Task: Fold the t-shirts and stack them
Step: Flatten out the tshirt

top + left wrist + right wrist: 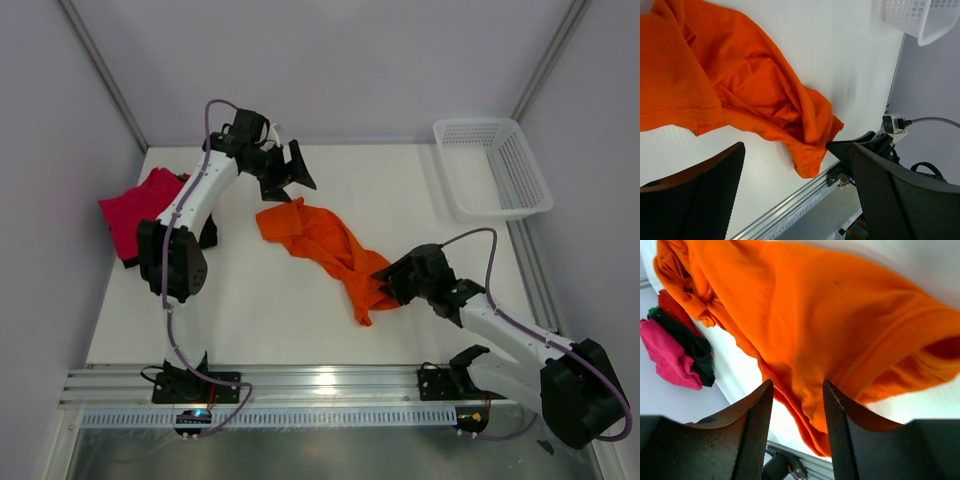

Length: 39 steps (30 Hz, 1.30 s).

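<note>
The orange t-shirt (320,240) lies crumpled in a long diagonal across the middle of the table. My left gripper (290,180) hovers open over its far end, and the left wrist view shows the cloth (740,75) beyond the wide-apart fingers of that gripper (796,147), nothing between them. My right gripper (385,280) is at the shirt's near right end. Its jaws (797,384) stand partly apart over the orange cloth (815,305), with nothing between them. The magenta t-shirt (140,205) lies bunched at the left edge, with the black t-shirt (685,340) against the magenta one (665,352).
A white mesh basket (520,170) stands at the far right corner; its wall (925,20) shows in the left wrist view. An aluminium rail (320,385) runs along the near table edge. Grey walls close in the table at the left, back and right.
</note>
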Each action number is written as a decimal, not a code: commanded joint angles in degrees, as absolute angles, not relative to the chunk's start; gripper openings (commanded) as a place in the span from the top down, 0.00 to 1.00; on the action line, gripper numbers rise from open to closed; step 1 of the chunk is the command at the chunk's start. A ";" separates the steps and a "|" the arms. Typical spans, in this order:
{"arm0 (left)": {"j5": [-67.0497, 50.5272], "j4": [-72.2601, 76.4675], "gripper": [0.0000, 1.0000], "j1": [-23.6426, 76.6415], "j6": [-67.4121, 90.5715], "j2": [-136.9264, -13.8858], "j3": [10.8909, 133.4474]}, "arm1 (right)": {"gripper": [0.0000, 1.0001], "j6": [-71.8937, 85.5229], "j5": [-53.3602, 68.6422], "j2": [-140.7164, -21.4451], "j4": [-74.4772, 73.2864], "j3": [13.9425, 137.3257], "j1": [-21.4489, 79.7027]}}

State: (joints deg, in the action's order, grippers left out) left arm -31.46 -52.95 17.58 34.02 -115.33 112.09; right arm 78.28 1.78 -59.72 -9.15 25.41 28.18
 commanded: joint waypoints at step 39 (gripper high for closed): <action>-30.93 -52.38 0.14 17.23 33.05 -113.20 112.85 | 0.50 90.17 3.69 -52.30 -14.14 23.03 31.72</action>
State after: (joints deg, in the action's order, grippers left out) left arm -30.06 -53.43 17.58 33.78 -114.67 112.27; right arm 90.59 3.66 -54.81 -12.53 20.47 30.55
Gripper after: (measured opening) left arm 0.862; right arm 0.502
